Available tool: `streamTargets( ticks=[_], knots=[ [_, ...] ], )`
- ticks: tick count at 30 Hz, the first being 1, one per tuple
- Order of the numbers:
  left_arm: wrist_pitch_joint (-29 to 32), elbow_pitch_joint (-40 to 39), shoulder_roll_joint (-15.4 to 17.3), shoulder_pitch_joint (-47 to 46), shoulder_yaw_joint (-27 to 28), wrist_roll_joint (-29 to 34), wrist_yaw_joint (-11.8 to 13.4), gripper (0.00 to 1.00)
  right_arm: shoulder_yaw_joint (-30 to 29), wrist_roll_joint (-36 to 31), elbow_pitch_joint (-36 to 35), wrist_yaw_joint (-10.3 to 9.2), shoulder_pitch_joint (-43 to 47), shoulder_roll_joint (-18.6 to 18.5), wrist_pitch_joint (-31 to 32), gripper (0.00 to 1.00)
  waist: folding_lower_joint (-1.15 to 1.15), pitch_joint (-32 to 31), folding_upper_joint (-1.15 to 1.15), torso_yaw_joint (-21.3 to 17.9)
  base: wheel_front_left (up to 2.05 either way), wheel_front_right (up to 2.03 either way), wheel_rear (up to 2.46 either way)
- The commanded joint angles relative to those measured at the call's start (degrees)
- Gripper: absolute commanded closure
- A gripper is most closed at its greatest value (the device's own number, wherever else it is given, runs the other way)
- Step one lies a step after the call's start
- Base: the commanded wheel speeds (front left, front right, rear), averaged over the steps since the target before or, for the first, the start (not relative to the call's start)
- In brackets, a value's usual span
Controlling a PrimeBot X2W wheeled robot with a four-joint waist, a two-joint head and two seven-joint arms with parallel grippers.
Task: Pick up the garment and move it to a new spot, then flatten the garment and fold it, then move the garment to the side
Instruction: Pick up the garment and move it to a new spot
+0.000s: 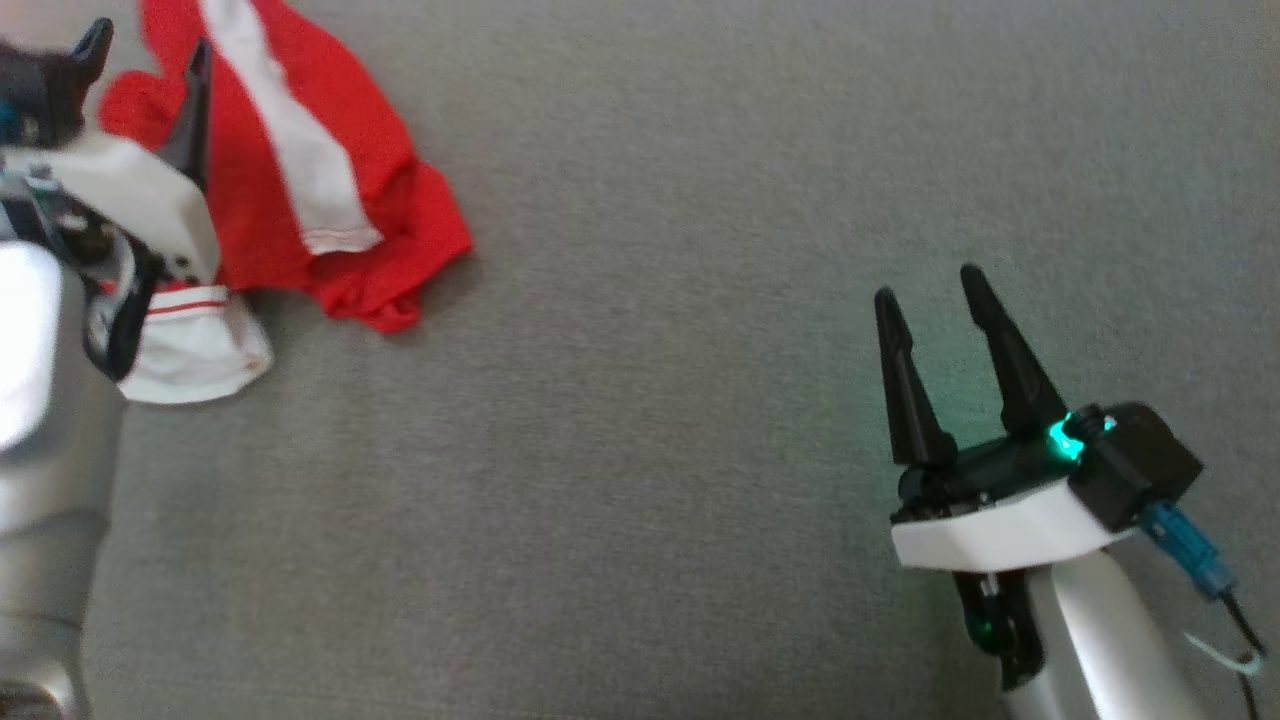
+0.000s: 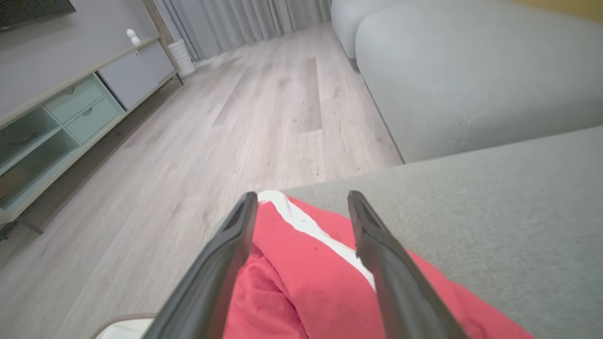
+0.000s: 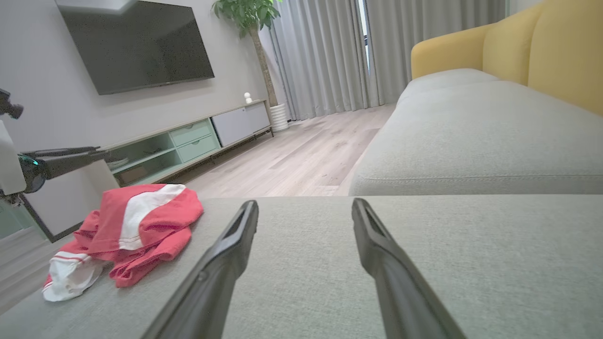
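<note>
The garment [image 1: 350, 210] is red with a white stripe and a white, red-lined hem, lying crumpled at the far left of the grey cushion [image 1: 640, 400]. My left gripper [image 1: 145, 55] hovers over its left part, open, with red cloth showing between the fingers [image 2: 301, 254] but nothing pinched. In the right wrist view the garment [image 3: 132, 230] lies at the left, near the cushion's edge. My right gripper [image 1: 930, 285] stands open at the right, well away from the cloth, with nothing between its fingers [image 3: 304, 207].
The grey cushion ends just beyond the garment, with wooden floor [image 2: 212, 132] below. A pale TV cabinet [image 3: 188, 141] lines the wall under a dark screen [image 3: 136, 42]. A grey and yellow sofa [image 3: 494, 122] runs on past the cushion. A white block [image 2: 125, 328] shows below the left fingers.
</note>
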Motion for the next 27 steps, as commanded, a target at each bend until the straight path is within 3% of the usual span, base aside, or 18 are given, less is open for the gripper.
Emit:
streamTargets(
  ticks=[1, 8, 14, 15, 16, 21, 27],
  knots=[
    [2.6, 1.3, 4.6, -4.1, -0.6, -1.6, 0.1, 0.0, 1.2, -0.5, -2.6, -0.04, -2.2, -0.2, -0.6, 0.0, -0.02, 3.8, 0.0, -3.5, 0.0, 0.0, 0.0],
    [6.7, 10.4, 8.7, -11.1, -8.7, -6.6, 0.1, 0.0, 1.4, -0.5, -3.9, -0.04, -3.6, -0.2, -0.6, 0.0, -0.02, 7.3, 0.0, -7.0, 0.0, 0.0, 0.0],
    [8.3, 15.5, 9.6, -12.9, -12.7, -9.0, 0.1, 0.0, 1.5, -0.3, -4.2, -0.04, -4.1, -0.2, -0.6, 0.0, -0.02, 8.2, 0.0, -8.4, 0.0, 0.0, 0.0],
    [8.9, 16.2, 9.6, -13.0, -13.5, -9.9, 0.1, 0.3, 1.5, -0.2, -4.3, -0.04, -4.1, -0.2, -0.6, 0.0, -0.02, 8.2, 0.0, -8.6, 0.0, 0.0, 0.0],
    [9.1, 16.9, 9.8, -13.1, -14.0, -10.6, 0.1, 1.0, 1.6, -0.1, -4.3, -0.04, -4.0, -0.2, -0.6, 0.0, -0.02, 8.2, 0.0, -8.7, 0.0, 0.0, 0.0],
    [6.1, 19.5, 10.1, -15.0, -15.0, -12.3, 0.1, 1.0, 1.5, 0.2, -3.9, -0.04, -3.8, -0.2, -0.6, 0.0, -0.02, 7.2, 0.0, -8.7, 0.0, 0.0, 0.0],
    [-4.3, 19.9, 9.2, -19.0, -13.4, -12.9, 0.6, 1.0, 1.6, 1.0, -3.1, -0.04, -3.4, -0.2, -0.6, 0.0, -0.02, 3.9, 0.0, -8.1, 0.0, 0.0, 0.0]
  ],
)
